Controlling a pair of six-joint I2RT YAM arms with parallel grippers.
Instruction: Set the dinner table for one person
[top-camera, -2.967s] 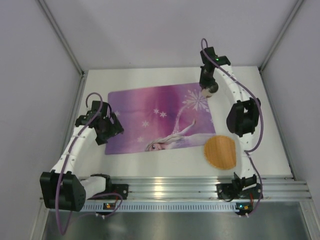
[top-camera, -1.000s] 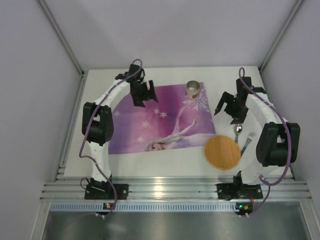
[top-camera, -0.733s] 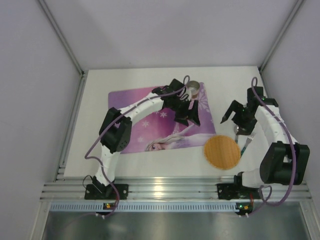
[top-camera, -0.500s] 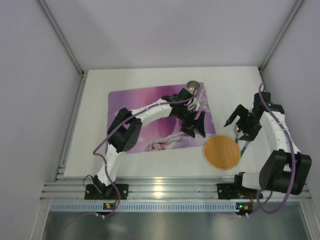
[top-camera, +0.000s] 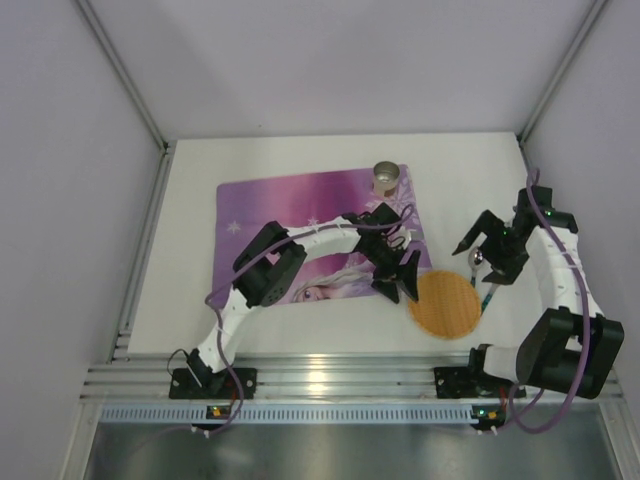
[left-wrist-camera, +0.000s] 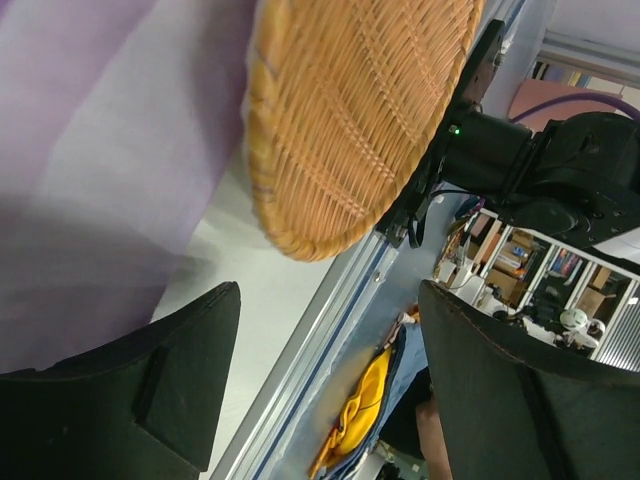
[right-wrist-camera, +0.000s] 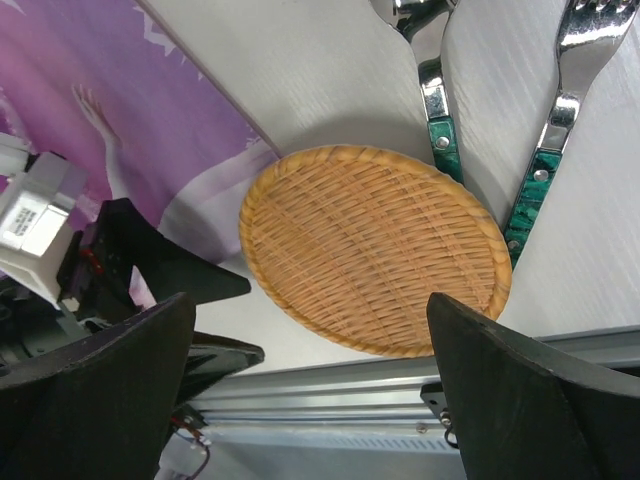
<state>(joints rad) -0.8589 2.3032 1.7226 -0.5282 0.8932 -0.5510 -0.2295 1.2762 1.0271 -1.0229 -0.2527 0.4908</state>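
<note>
The round wicker plate (top-camera: 443, 305) lies on the white dinner table (top-camera: 190, 300), just off the near right corner of the purple placemat (top-camera: 290, 225). My left gripper (top-camera: 400, 283) reaches across the mat to the plate's left rim. It is open (left-wrist-camera: 330, 290), with the plate (left-wrist-camera: 360, 110) just ahead and nothing between the fingers. My right gripper (top-camera: 474, 260) hovers open (right-wrist-camera: 310, 305) above the spoon and fork. A green-handled spoon (right-wrist-camera: 432, 100) and fork (right-wrist-camera: 555, 130) lie side by side to the right of the plate. A metal cup (top-camera: 385, 178) stands on the mat's back right corner.
A silver aluminium rail (top-camera: 330, 375) runs along the table's near edge, close to the plate. Grey walls (top-camera: 80, 150) close in the left, right and back sides. The left arm (top-camera: 300, 250) lies low over the placemat's middle.
My left arm has swung from the mat's back left across to the plate's rim, its jaws narrowing slightly. My right arm has drawn back over the spoon and fork, now open.
</note>
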